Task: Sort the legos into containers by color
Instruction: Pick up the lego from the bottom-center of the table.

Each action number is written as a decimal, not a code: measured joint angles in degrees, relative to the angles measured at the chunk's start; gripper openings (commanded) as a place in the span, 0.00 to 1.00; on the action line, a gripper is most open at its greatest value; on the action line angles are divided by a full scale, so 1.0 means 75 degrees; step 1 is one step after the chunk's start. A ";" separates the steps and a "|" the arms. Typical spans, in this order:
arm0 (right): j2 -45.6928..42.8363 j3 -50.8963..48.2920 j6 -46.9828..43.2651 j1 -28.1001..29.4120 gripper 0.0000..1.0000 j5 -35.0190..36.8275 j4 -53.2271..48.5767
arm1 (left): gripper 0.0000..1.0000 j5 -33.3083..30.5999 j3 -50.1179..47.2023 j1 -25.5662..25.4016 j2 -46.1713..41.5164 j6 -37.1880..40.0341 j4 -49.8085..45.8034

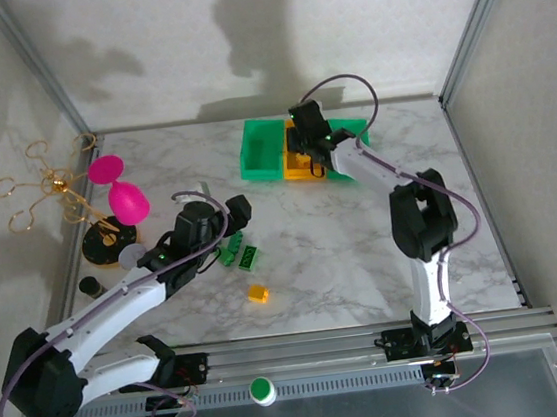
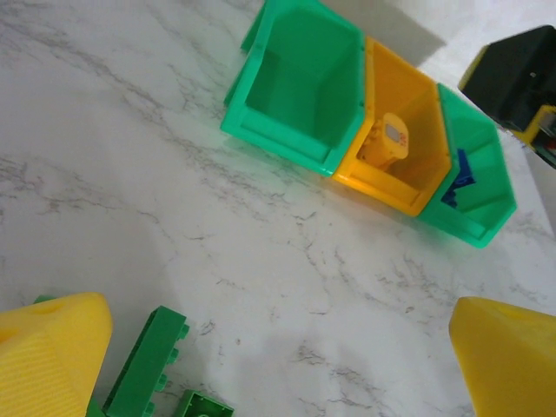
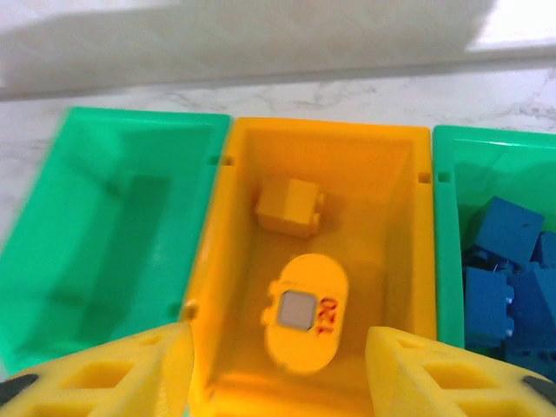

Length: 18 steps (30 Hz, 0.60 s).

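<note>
**Progress status: blue sorted, yellow-orange nearly sorted, green outstanding**

Legos. Blue bricks point(image 3: 508, 278) are piled in the right green bin point(image 3: 452, 208), just right of the right gripper point(image 3: 278, 343). Two yellow-orange pieces, a square brick point(image 3: 291, 208) and an oval piece point(image 3: 304, 313) bearing a label, lie in the yellow-orange bin point(image 3: 408, 226) directly below that gripper. The left green bin point(image 3: 130, 243), beside the gripper's left finger, holds nothing. At least two green bricks point(image 2: 148, 360) lie on the table point(image 1: 363, 239), just beside one finger of the left gripper point(image 2: 278, 313). One loose yellow-orange brick point(image 1: 259, 292) lies near that gripper, on the side toward the arm bases.

End effectors. The right gripper hangs over the yellow-orange bin with fingers spread and nothing between them. The left gripper is likewise spread and empty, well above the table, with the containers well ahead of it.

Assessment. No blue brick shows on the table, so blue appears complete. Yellow-orange appears to need one more transfer. Green appears not yet begun: every visible green brick is outside its bin.
</note>
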 measured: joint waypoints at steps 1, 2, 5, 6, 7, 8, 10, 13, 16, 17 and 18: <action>-0.0306 -0.0291 0.0041 0.0137 0.57 0.0000 0.0070 | 1.00 0.0006 0.0000 0.0000 -0.0122 0.0000 -0.0052; -0.0580 -0.0565 0.0087 0.0280 0.57 0.0000 0.0119 | 1.00 0.0012 0.0000 0.0000 -0.0233 0.0000 -0.0090; -0.1230 -0.1416 0.0312 0.0764 0.59 0.0006 0.0233 | 1.00 0.0041 0.0000 0.0000 -0.0583 0.0003 -0.0303; -0.1399 -0.1722 0.0425 0.0950 0.59 0.0006 0.0254 | 1.00 0.0052 -0.0012 0.0000 -0.0702 0.0003 -0.0379; -0.1530 -0.2005 0.0542 0.1137 0.60 0.0009 0.0254 | 1.00 0.0058 -0.0035 0.0000 -0.0842 0.0003 -0.0458; -0.1626 -0.2235 0.0632 0.1291 0.61 0.0009 0.0259 | 1.00 0.0058 -0.0079 0.0000 -0.0965 0.0000 -0.0516; -0.1810 -0.2786 0.0895 0.1696 0.62 0.0006 0.0242 | 1.00 0.0061 -0.0239 0.0000 -0.1279 0.0000 -0.0679; -0.1970 -0.3346 0.1274 0.2241 0.63 0.0009 0.0160 | 1.00 0.0087 -0.0472 0.0000 -0.1655 -0.0006 -0.0962; -0.2084 -0.3719 0.1676 0.2766 0.66 0.0076 0.0035 | 1.00 0.0119 -0.0664 0.0003 -0.1923 -0.0061 -0.1253; -0.2116 -0.3815 0.1810 0.2938 0.67 0.0131 0.0015 | 1.00 0.0122 -0.0731 0.0003 -0.2011 -0.0087 -0.1309; -0.2159 -0.3923 0.1958 0.3118 0.67 0.0187 0.0000 | 1.00 0.0125 -0.0822 0.0003 -0.2130 -0.0117 -0.1393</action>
